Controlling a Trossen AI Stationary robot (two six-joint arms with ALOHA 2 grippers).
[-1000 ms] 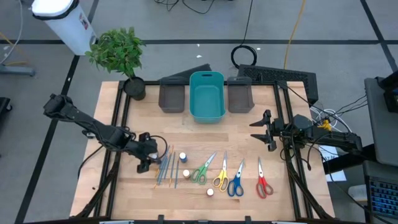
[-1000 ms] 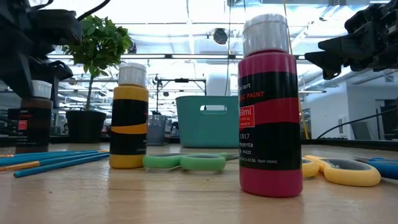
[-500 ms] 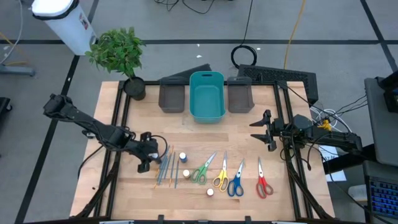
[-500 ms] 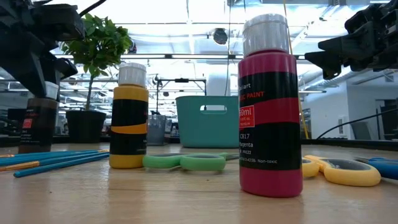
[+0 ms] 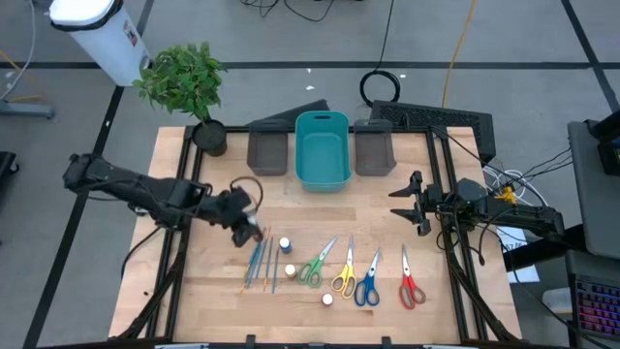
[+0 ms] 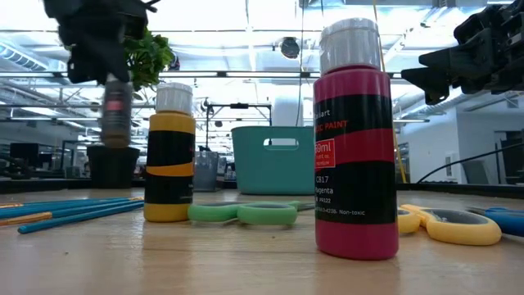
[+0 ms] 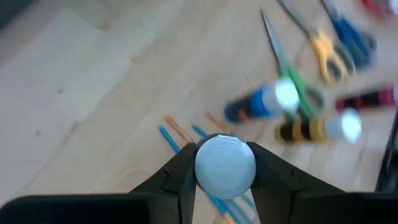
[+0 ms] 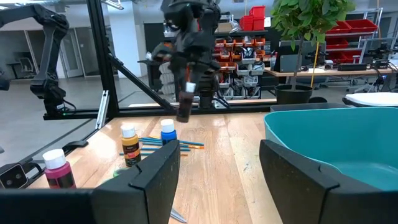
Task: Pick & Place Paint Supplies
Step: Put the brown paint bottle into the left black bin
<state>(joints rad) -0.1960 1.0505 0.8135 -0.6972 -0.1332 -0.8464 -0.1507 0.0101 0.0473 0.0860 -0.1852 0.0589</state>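
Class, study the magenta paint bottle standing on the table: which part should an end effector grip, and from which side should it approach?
Grip the magenta paint bottle by its white cap, coming straight down from above. It stands upright with the cap uppermost, and the cap is round and narrower than the body. That is how the left end effector holds its own bottle. The yellow scissors lie close alongside, so a side approach is more crowded.

Magenta paint bottle (image 6: 355,139) label: "PAINT", "59ml" in part, "Magenta", "Non-toxic". Small code lines not readable. Yellow bottle (image 6: 170,156): no readable text.
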